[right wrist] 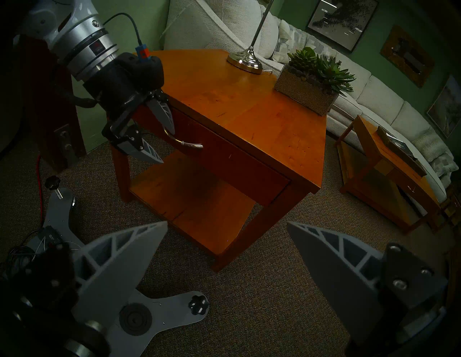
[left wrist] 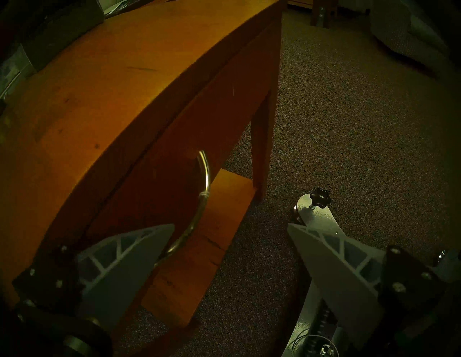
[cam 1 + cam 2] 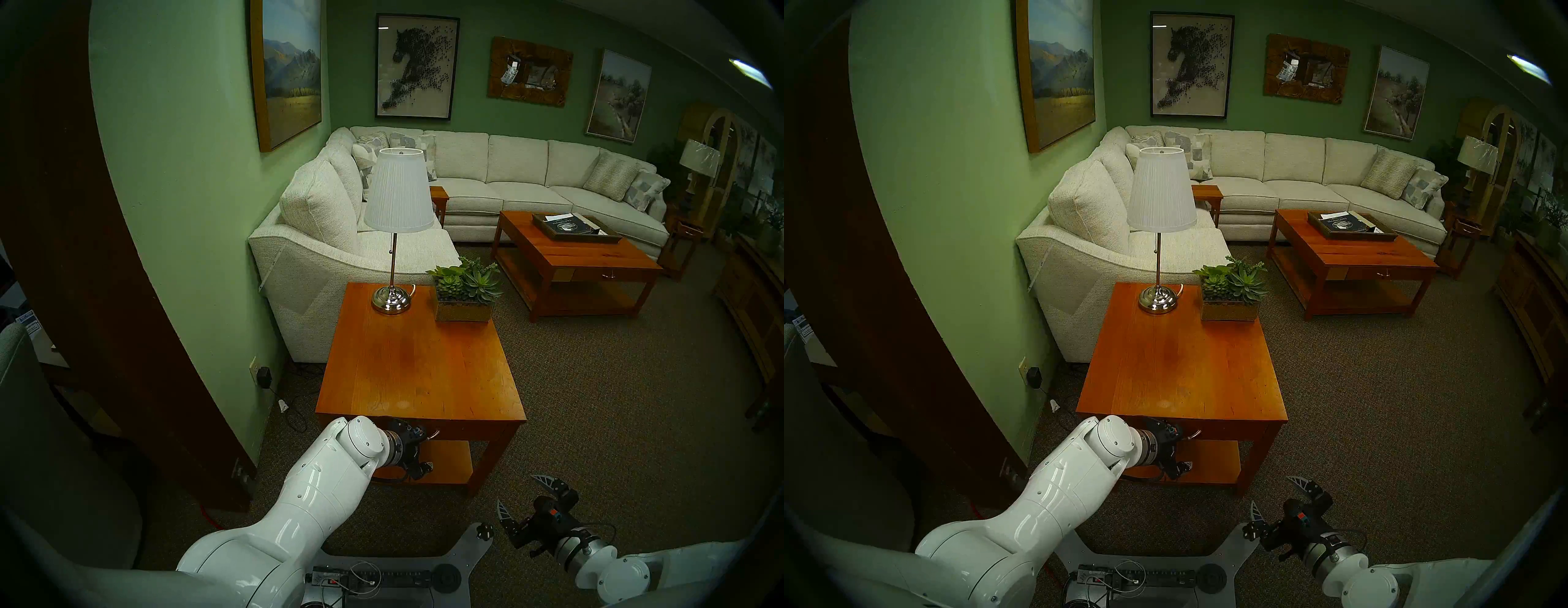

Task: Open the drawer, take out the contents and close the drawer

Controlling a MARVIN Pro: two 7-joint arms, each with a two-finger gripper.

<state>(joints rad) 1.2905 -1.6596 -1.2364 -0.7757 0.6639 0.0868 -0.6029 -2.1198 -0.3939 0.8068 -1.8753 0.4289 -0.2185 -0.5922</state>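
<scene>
While a lamp (image 3: 396,237) and succulent planter (image 3: 464,293) crowd the end table's (image 3: 424,365) upper part, the shut drawer (image 1: 237,159) sits centre-frame in the right wrist view, which shows the left gripper (image 1: 162,140) spread open about its handle (image 1: 185,144). Lower right, the right gripper (image 3: 526,499) hangs open over carpet.

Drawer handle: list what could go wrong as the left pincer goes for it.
1. The left pincer is open at one end of the handle, not centred; closing there may slip off, or the pull may skew the drawer.
2. The lamp and planter stand on the tabletop; a hard tug that jolts the table could tip the lamp.
3. The right pincer hangs open near the table's front and could be in the drawer's path.
</scene>
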